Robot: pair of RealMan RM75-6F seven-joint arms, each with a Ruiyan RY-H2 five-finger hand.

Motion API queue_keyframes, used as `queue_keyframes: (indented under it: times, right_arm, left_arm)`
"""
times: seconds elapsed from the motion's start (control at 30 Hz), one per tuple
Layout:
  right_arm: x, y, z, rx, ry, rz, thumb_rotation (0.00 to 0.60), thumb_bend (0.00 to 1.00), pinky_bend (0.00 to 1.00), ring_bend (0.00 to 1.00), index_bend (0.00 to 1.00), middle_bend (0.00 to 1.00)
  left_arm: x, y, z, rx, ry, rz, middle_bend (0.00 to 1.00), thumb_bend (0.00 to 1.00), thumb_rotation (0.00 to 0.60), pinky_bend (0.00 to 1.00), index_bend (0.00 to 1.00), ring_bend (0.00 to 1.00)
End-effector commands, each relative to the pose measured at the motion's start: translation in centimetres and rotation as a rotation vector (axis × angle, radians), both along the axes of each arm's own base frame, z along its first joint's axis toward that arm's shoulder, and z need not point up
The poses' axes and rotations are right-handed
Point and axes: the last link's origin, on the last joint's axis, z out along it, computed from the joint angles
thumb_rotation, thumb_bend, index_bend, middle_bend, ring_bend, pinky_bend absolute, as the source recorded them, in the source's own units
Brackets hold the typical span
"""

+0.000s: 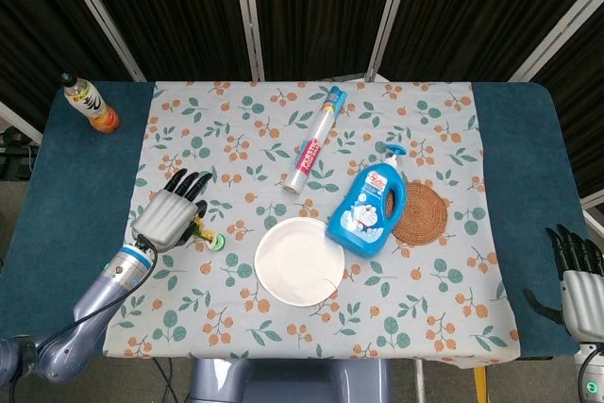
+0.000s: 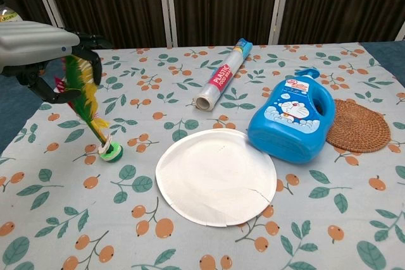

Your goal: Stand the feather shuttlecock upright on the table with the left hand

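The feather shuttlecock [image 2: 93, 107] has green, yellow and red feathers and a round green base [image 2: 112, 152]. It leans at a tilt, base touching the flowered tablecloth [image 2: 57, 219], feathers pointing up and left. My left hand [image 2: 38, 45] is above it at the table's left side, its dark fingers [image 2: 90, 47] spread against the feather tips. In the head view the left hand [image 1: 170, 209] covers most of the shuttlecock [image 1: 209, 236]; only the base and lower feathers show. My right hand [image 1: 578, 269] sits at the table's right edge, fingers spread, holding nothing.
A white paper plate [image 2: 216, 175] lies right of the shuttlecock. Beyond it are a plastic wrap roll [image 2: 221, 75], a blue Doraemon pump bottle [image 2: 292, 118] lying down, and a rattan coaster [image 2: 361, 124]. A drink bottle [image 1: 90, 106] stands at the far left corner.
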Motion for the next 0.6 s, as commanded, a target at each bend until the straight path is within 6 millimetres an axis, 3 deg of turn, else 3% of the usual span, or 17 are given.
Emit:
queue_keyframes:
  times: [0.03, 0.2, 0.4, 0.5, 0.6]
  right_arm:
    - [0.0, 0.0, 0.0, 0.000, 0.001, 0.000, 0.600, 0.15, 0.00, 0.00, 0.00, 0.00]
    - [0.0, 0.0, 0.0, -0.001, 0.002, 0.001, 0.600, 0.15, 0.00, 0.00, 0.00, 0.00]
    - [0.0, 0.0, 0.1, -0.001, 0.004, 0.001, 0.600, 0.15, 0.00, 0.00, 0.00, 0.00]
    - [-0.1, 0.1, 0.1, -0.002, 0.005, 0.001, 0.600, 0.15, 0.00, 0.00, 0.00, 0.00]
    - [-0.1, 0.1, 0.1, -0.002, 0.007, 0.001, 0.600, 0.15, 0.00, 0.00, 0.00, 0.00]
  left_arm:
    - [0.6, 0.2, 0.3, 0.018, -0.047, -0.006, 0.00, 0.36, 0.600, 0.00, 0.13, 0.00]
    - [1.9, 0.6, 1.3, 0.046, -0.107, -0.024, 0.00, 0.35, 0.600, 0.00, 0.09, 0.00]
    - [3.6, 0.1, 4.1, 0.116, -0.205, -0.073, 0.00, 0.35, 0.600, 0.00, 0.09, 0.00]
    - [2.7, -1.5, 5.7, 0.164, -0.213, -0.092, 0.00, 0.35, 0.600, 0.00, 0.09, 0.00]
    - [0.4, -3.5, 7.0, 0.224, -0.210, -0.089, 0.00, 0.35, 0.600, 0.00, 0.09, 0.00]
